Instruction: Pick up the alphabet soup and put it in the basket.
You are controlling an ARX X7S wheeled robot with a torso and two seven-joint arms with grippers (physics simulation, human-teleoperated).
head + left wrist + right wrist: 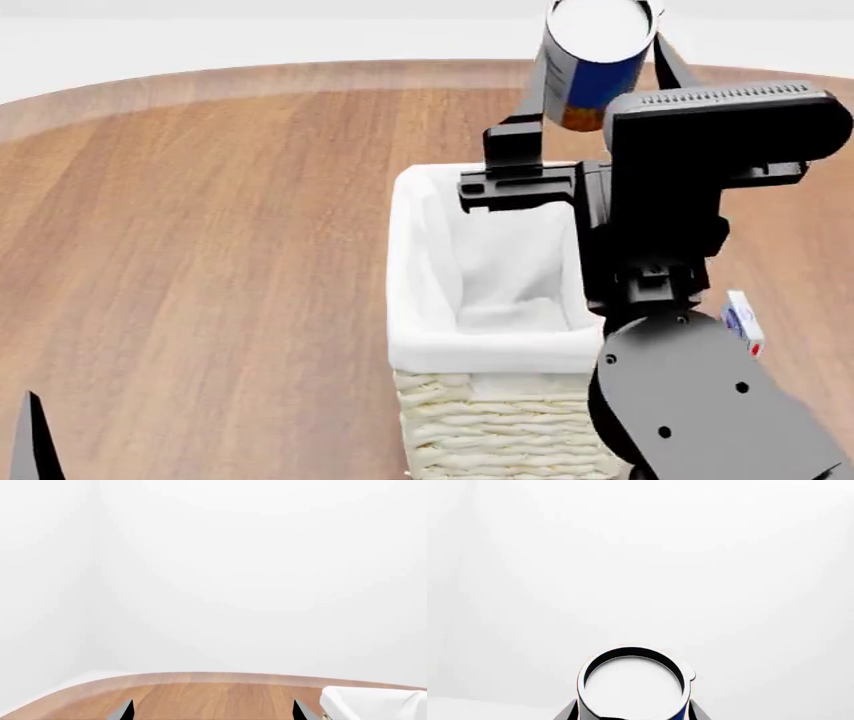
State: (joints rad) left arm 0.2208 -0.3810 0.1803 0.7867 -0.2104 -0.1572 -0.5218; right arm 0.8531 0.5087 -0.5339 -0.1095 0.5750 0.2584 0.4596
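Observation:
The alphabet soup can [597, 60], white top, blue label and orange band, is held high in my right gripper [597, 70], above the far right corner of the basket [494, 330]. The basket is cream wicker with white cloth lining and stands in the middle of the wooden table. In the right wrist view the can's white top [634, 685] fills the space between the two fingers, which press its sides. My left gripper [212, 711] is open and empty, low over the table, with the basket's cloth rim [373, 702] beside it. In the head view only a left fingertip [34, 440] shows.
A small white and blue box [742, 322] lies on the table right of the basket, partly behind my right arm [667, 260]. The round wooden table [200, 220] ends at a curved far edge with white wall beyond.

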